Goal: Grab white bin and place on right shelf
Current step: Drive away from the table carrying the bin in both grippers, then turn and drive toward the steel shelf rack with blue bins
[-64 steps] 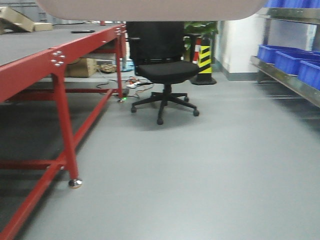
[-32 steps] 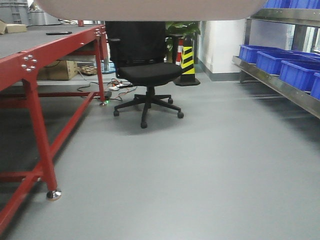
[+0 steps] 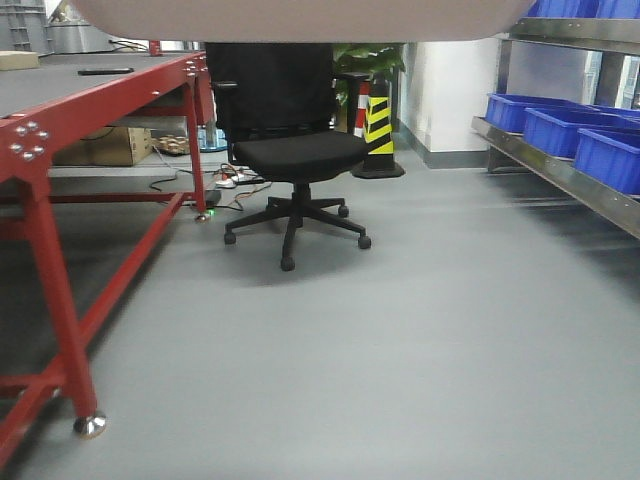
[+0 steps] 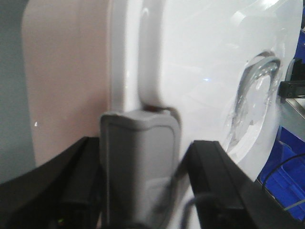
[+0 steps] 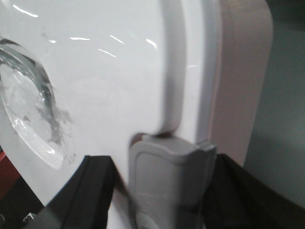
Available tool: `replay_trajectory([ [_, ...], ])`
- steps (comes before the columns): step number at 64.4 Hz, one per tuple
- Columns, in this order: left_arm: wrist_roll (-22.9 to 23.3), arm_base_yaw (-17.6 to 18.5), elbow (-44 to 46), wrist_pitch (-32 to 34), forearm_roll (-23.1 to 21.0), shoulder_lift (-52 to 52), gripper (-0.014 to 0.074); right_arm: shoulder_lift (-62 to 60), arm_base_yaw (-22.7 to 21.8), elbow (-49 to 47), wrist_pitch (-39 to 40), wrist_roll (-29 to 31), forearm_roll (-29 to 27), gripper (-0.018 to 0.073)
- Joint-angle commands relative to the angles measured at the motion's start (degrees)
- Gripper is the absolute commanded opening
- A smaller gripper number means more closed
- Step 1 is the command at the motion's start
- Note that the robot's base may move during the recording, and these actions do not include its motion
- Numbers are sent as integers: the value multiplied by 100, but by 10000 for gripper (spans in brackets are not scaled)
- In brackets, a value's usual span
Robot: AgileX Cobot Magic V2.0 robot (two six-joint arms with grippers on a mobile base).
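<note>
One white bin (image 3: pixel 300 18) held aloft, left gripper (image 4: pixel 140 129) and right gripper (image 5: pixel 169 152) each clamped on its lid edge, several blue bins (image 3: pixel 560 130) on right shelf (image 3: pixel 560 176), one black chair (image 3: pixel 295 150)

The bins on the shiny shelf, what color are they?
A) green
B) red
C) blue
C: the bins sitting in a row on the steel shelf at the right are all bright blue.
</note>
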State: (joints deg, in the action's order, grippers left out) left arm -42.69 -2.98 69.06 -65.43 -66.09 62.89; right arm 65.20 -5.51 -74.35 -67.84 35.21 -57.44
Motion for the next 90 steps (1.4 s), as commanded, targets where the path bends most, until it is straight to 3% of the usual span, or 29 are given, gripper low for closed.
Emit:
replay_trajectory([
  [1, -40, 162, 191, -509, -1204, -157, 241, -119, 123, -163, -488, 85, -1052, 393],
  [90, -40, 162, 191, -485, -1204, -157, 241, -119, 123, -163, -488, 85, -1045, 393],
])
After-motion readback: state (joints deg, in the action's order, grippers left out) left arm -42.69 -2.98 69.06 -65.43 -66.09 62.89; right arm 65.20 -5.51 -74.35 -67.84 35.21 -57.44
